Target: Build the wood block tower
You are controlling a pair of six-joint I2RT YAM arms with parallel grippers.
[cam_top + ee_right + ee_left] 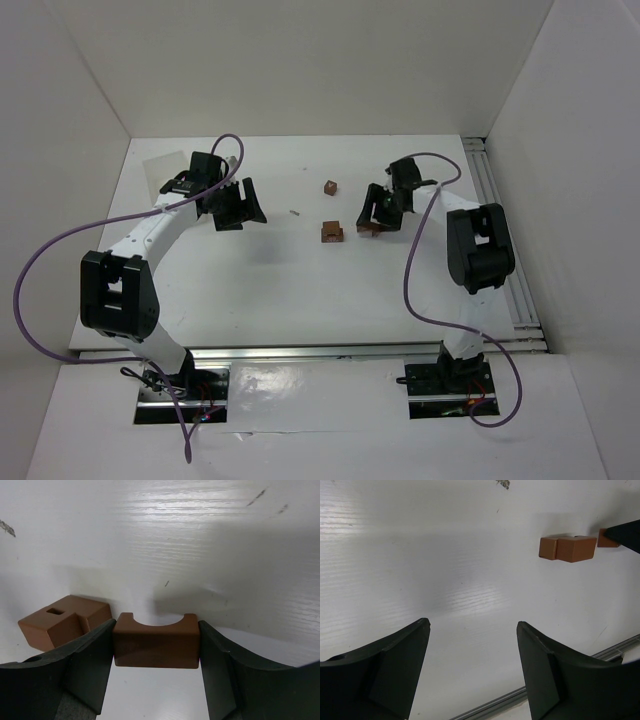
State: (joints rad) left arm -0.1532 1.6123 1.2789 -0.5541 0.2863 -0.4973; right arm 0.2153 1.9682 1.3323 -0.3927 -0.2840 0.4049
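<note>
Both jaws of the right gripper (156,630) stood partway closed on the ends of a reddish-brown wooden arch block (156,647), its long axis spanning them, with the slotted reddish-brown wooden block (60,620) resting just to its left, while the left gripper (472,625) hung wide open, empty and farther off.

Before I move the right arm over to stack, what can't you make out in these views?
Held block: top view, mostly covered by the right gripper; left wrist view, only a corner shows past a dark finger.
Stacked blocks: top view, too small to count layers.
Far block: top view, too small to tell its shape.
Pale sliver: top view, too small to identify.
</note>
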